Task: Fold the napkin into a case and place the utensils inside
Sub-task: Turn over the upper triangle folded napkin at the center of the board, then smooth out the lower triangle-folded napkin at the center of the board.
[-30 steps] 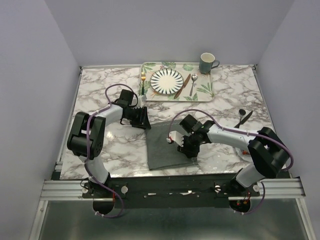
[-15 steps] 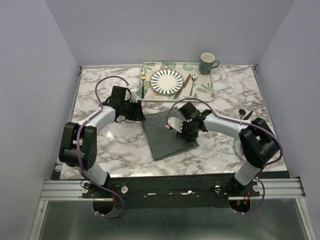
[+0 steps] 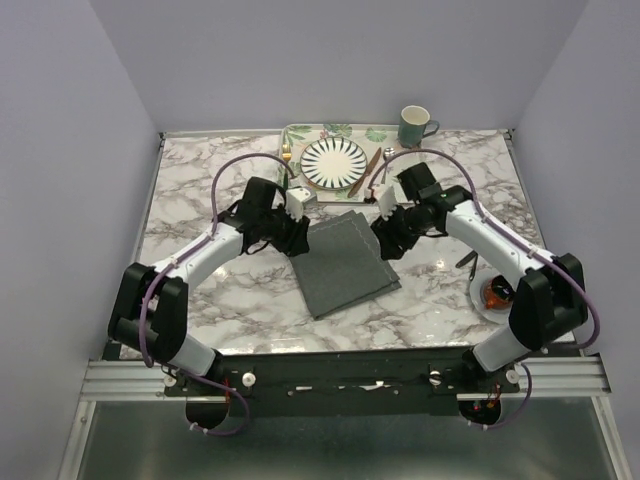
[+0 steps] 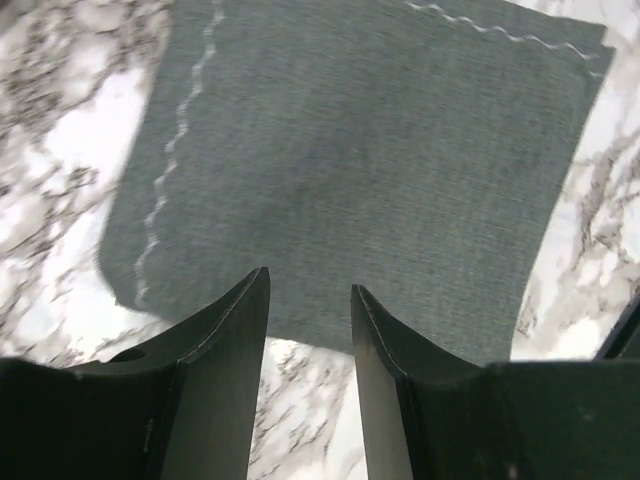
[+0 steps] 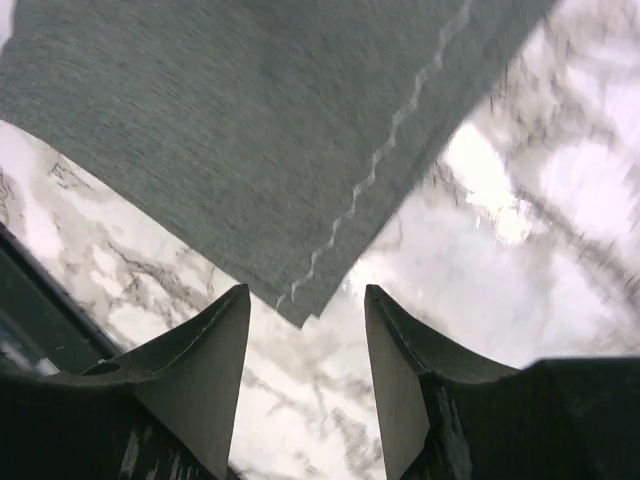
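The dark grey napkin [image 3: 345, 262] lies folded flat on the marble table, its pale stitched border showing in both wrist views [image 4: 370, 150] [image 5: 250, 120]. My left gripper [image 3: 297, 232] [image 4: 308, 280] hovers open over its far left edge, holding nothing. Over the cloth's right edge my right gripper [image 3: 385, 237] [image 5: 306, 292] also stands open and empty. At the back, the gold fork [image 3: 286, 155] lies left of the striped plate [image 3: 334, 162]. The knife [image 3: 371, 168] and spoon [image 3: 388, 158] lie to its right.
A leaf-patterned tray [image 3: 410, 180] at the back carries the plate and cutlery, with a green mug [image 3: 415, 125] at its right corner. A small dish with something red [image 3: 495, 292] sits near the right arm's base. Walls enclose the table.
The right gripper has moved away from the near edge toward the tray. The napkin has stayed folded at about the same size. Both jaws have let go of the cloth.
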Tool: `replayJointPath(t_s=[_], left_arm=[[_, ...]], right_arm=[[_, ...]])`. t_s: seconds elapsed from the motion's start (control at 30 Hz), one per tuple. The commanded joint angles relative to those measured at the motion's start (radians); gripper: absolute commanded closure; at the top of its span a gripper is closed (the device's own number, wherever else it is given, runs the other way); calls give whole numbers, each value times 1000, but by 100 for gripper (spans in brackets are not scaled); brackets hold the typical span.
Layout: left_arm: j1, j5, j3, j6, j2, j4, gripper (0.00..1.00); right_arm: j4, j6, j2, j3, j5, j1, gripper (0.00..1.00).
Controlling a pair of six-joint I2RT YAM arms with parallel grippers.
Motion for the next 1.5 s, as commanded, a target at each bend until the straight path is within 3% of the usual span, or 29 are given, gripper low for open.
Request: replayJointPath(t_s=[0.0,0.27,0.4,0.57,0.73,0.87,0.93,1.07,1.23,1.47], left_arm=[[-70,6,-12,97,-5,-52,48],[-245,-19,-105,296,-84,-93,46],[-366,-80,-124,320,-74,-55,45],[-437,-134,-147,309,-39,-13,42],[-457,-139,-148,295,-33,-7,39],[-468,-145,-155,297,-28,-6,38],[-472,-139,-158,300,-27,-6,38],[-495,-154,-162,294,-15,8,39],[-498,-186,-162,257,-1,36,43],[-462,-177,-164,177,-5,42,41]], right_arm=[[-165,224,133,16,-185,-175,44],[-182,336,231,-41,-304,-268,47],[-159,379,276,-23,-341,-286,46],[-159,407,346,0,-327,-299,45],[-167,415,391,5,-328,-302,46],[-172,419,388,17,-345,-302,59],[-187,418,383,28,-356,-300,59],[-201,416,365,34,-328,-300,48],[-188,410,346,60,-296,-300,51],[-221,392,378,69,-302,-300,56]])
